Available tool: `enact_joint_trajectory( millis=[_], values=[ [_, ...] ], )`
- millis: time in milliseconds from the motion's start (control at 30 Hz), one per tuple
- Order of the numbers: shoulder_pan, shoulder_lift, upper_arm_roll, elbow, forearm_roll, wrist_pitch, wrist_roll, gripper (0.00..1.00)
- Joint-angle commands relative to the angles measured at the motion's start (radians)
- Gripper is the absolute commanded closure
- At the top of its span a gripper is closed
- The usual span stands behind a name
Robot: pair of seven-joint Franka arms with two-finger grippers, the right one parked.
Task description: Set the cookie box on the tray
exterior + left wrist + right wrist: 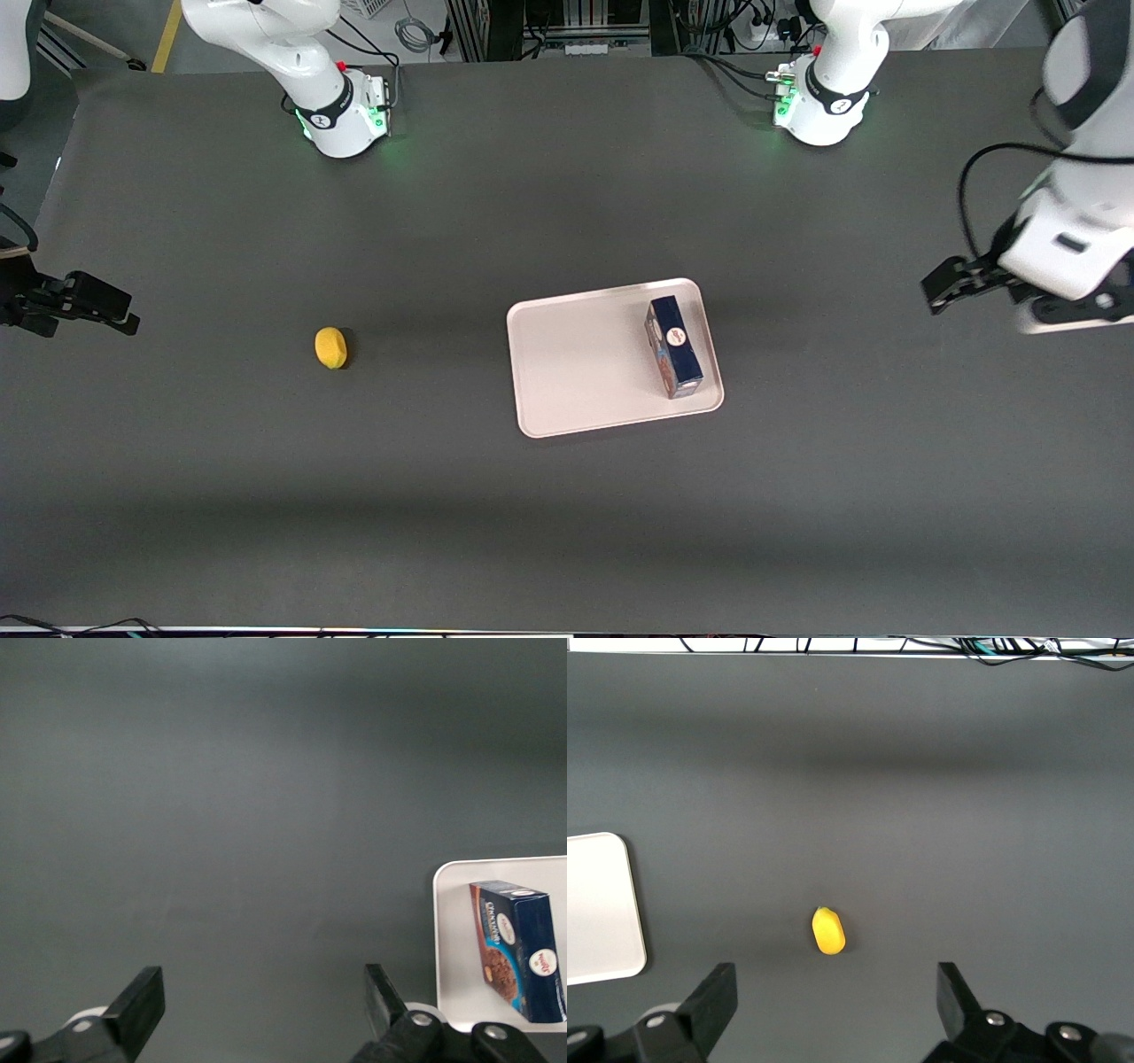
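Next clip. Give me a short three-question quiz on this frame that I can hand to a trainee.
1. True or false: the cookie box lies on the tray.
2. The tool is: A) gripping the box, B) open above bare table, away from the tray.
3. Which small object lies toward the parked arm's end of the table?

Key: 1 true. 2 B. 3 the yellow lump.

Yellow lump (828, 931) near tray (602, 904)
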Motion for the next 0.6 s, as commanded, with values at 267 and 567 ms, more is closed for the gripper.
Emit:
enact_joint_trajectory(
  millis=[267,567],
  values=[
    [0.05,-0.119,0.049,-0.062,-0.057,-0.117,0.136,0.0],
    [0.038,-0.176,0.05,-0.134,-0.056,-0.118,0.138,0.0]
  ],
)
